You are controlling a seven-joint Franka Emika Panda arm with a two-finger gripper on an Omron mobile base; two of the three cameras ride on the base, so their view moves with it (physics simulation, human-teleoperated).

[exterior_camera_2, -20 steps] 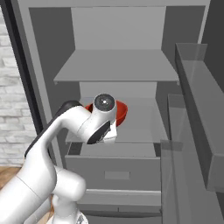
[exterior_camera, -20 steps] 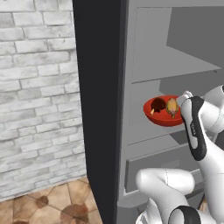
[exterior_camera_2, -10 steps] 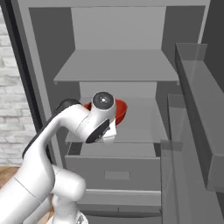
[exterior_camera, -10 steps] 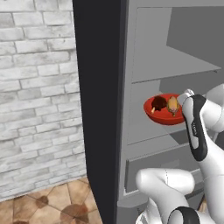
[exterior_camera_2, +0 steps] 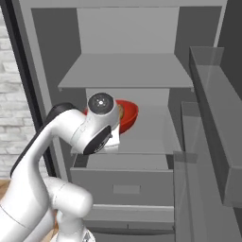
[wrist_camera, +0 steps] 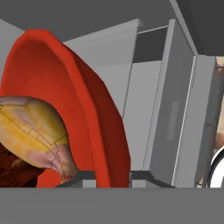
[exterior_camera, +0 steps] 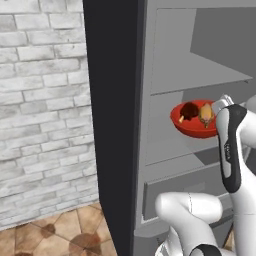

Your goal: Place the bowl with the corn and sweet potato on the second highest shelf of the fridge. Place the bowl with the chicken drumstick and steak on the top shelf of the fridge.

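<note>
Inside the fridge (exterior_camera_2: 42,56), gripper (wrist_camera: 105,177) tight on red bowl's (exterior_camera: 192,126) rim.

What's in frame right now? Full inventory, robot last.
fridge: 1, grey inside, black outer sides, door open
shelves: flat light grey panels inside fridge
drawer: 1, grey, below the shelves
door rails: grey, on the door at right
bowl: 1, red, held in the fridge, between two shelves
drumstick: 1, tan-golden, in bowl
steak: 1, dark brown, in bowl beside drumstick
wall: white-grey brick, left of fridge
floor: brown tiles, lower left
arm: 1, white with dark joints
end effector: shut on bowl rim
</note>
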